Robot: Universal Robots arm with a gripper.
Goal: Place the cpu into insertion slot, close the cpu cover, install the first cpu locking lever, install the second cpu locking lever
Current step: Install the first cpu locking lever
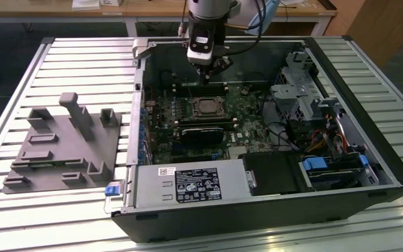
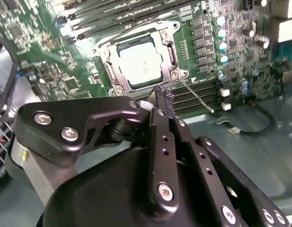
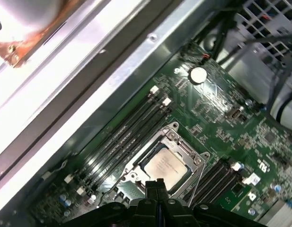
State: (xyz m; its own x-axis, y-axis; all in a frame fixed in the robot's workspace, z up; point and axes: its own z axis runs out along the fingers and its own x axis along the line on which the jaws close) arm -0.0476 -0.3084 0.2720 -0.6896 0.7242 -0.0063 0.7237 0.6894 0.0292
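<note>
The cpu [image 2: 138, 61] lies flat in the insertion slot [image 1: 205, 106] on the green motherboard, its silvery top showing. The cpu cover [image 2: 170, 51] is down around it as a metal frame, also seen in the first wrist view as the cover [image 3: 176, 140] around the chip [image 3: 164, 165]. A thin metal locking lever [image 2: 197, 97] sticks out at an angle from the socket's corner, raised off the board. My gripper [image 2: 162, 96] hovers just beside that corner of the socket, fingers pressed together with nothing between them. In the exterior view the gripper [image 1: 207, 77] hangs above the memory slots behind the socket.
Long black memory slots [image 3: 124, 132] flank the socket on two sides. A black fan card [image 1: 203, 134] sits just in front of the socket. The case wall [image 1: 140, 94], drive cages [image 1: 303, 94] and cables [image 1: 327, 139] surround the board. A grey fixture [image 1: 65, 142] stands outside on the table.
</note>
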